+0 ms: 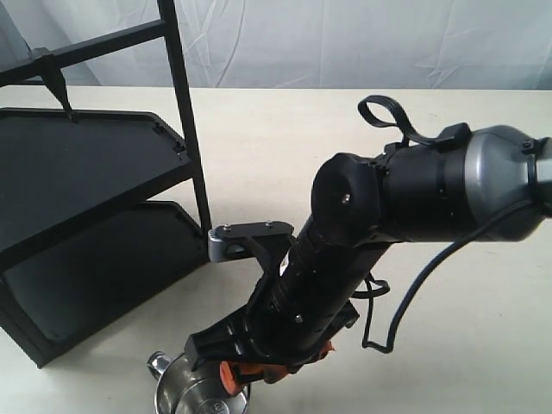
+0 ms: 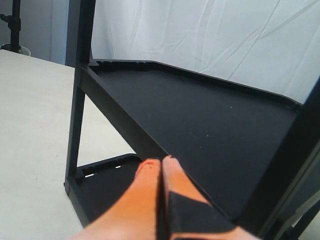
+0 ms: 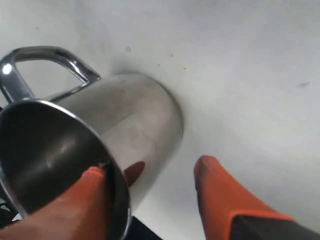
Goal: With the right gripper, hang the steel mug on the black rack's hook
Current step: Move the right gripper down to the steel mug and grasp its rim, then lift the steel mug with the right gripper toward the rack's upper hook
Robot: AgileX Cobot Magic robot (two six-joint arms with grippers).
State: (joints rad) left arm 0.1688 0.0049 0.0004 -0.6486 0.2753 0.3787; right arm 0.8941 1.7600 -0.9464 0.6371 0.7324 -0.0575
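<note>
The right tool [image 3: 150,192] is spread wide over the steel mug [image 3: 105,135], one orange finger [image 3: 82,200] inside the rim, the other outside and apart from the wall. The mug stands empty on the pale worktop [image 1: 362,121], well apart from the black rack [image 1: 86,216] and its hook [image 1: 60,90]. The rack's trays are bare. The left tool [image 2: 161,165] has its fingers pressed together beside the rack.

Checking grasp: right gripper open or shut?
Open. Right gripper straddles the shiny steel mug wall, one orange pad inside the rim, the other clear outside.

pale tabletop [image 1: 362,147] w/ wrinkled white cloth backdrop [image 1: 362,39] behind.
</note>
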